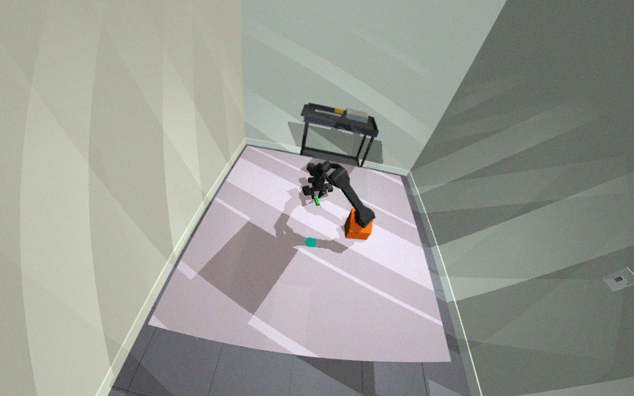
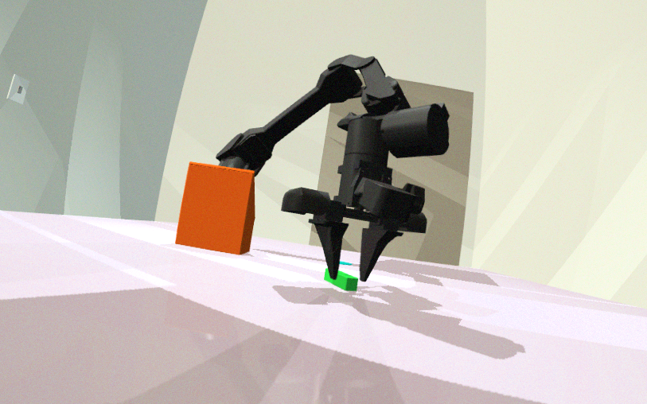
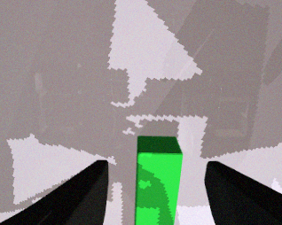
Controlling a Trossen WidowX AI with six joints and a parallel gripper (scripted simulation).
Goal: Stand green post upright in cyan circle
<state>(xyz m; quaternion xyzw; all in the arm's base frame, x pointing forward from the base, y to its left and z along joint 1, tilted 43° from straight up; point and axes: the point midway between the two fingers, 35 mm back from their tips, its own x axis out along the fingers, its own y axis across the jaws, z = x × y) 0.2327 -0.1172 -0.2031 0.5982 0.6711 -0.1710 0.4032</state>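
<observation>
- Fingers [image 2: 348,277]: parted about halfway, one on each side of the post [image 2: 341,281], gaps visible on both sides; nothing grasped, tips at post level.
- Post: green square-section bar with flat matte faces, lying on the pale floor mat [image 2: 114,281], well apart from the cyan circle [image 1: 310,242].
- Arm [image 2: 285,120]: black, rising from the orange base block [image 2: 215,207], wrist pointing straight down over the post.

light: bright, hard, streaky bands over walls and floor [image 1: 338,305] | shadows: crisp jagged arm shadow lower right in exterior, covers most of wrist frame | glare: none really | distortion: top view bends hard at edges | sharpness: no blur, just blocky pixel edges
</observation>
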